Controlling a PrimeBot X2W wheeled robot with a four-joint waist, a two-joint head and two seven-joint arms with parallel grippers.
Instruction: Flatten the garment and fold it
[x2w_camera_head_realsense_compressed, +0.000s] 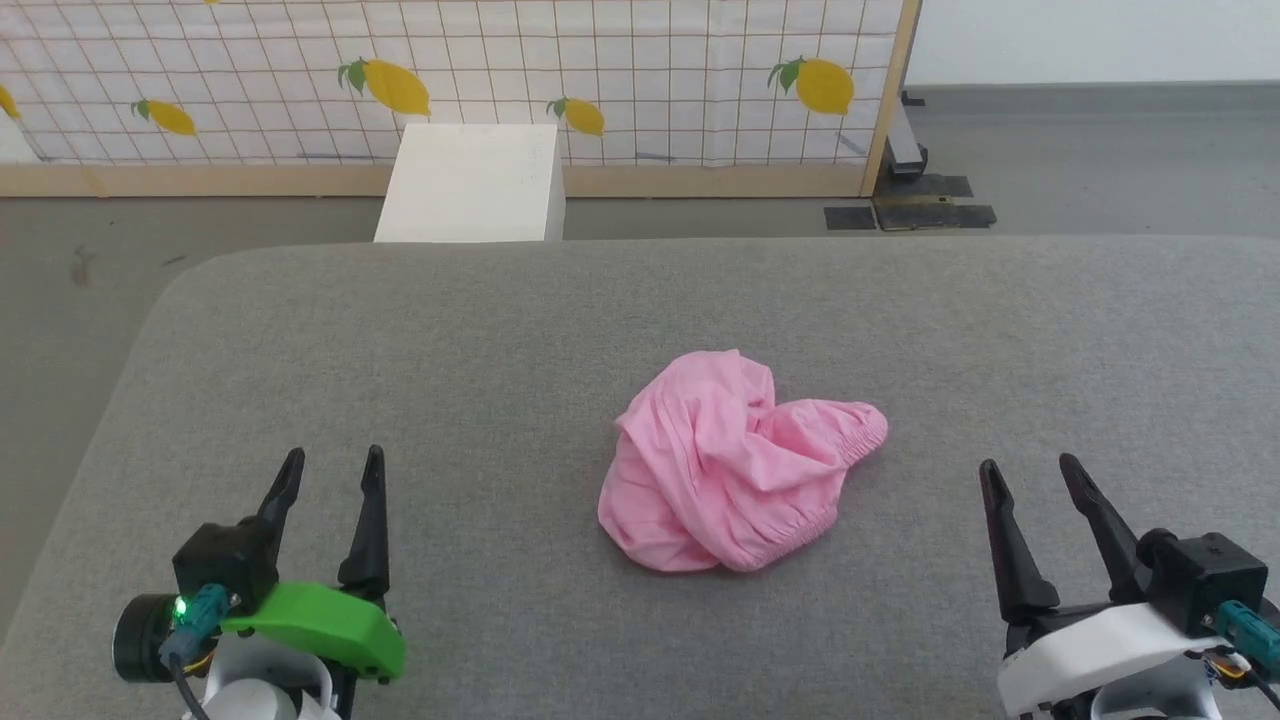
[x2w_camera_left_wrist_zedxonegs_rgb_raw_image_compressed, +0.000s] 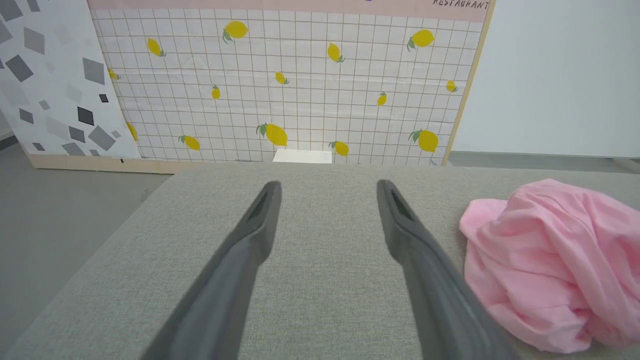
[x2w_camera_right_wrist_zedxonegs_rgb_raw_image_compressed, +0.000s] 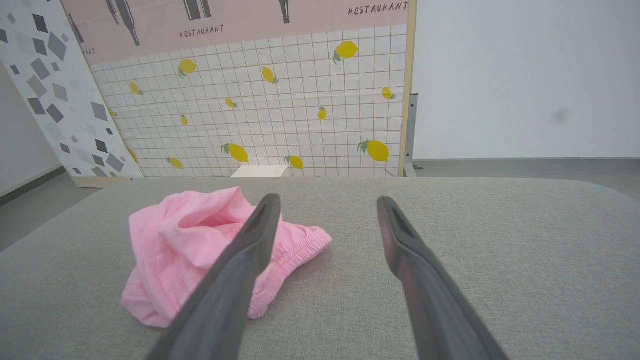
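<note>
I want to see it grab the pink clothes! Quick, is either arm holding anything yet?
Left end effector: open, holding nothing, clear of the garment.
Right end effector: open, holding nothing.

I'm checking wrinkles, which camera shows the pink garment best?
The head view: the whole garment lies unobstructed on the grey surface. The left wrist view crops it at the edge; in the right wrist view a finger of the right gripper hides part.
</note>
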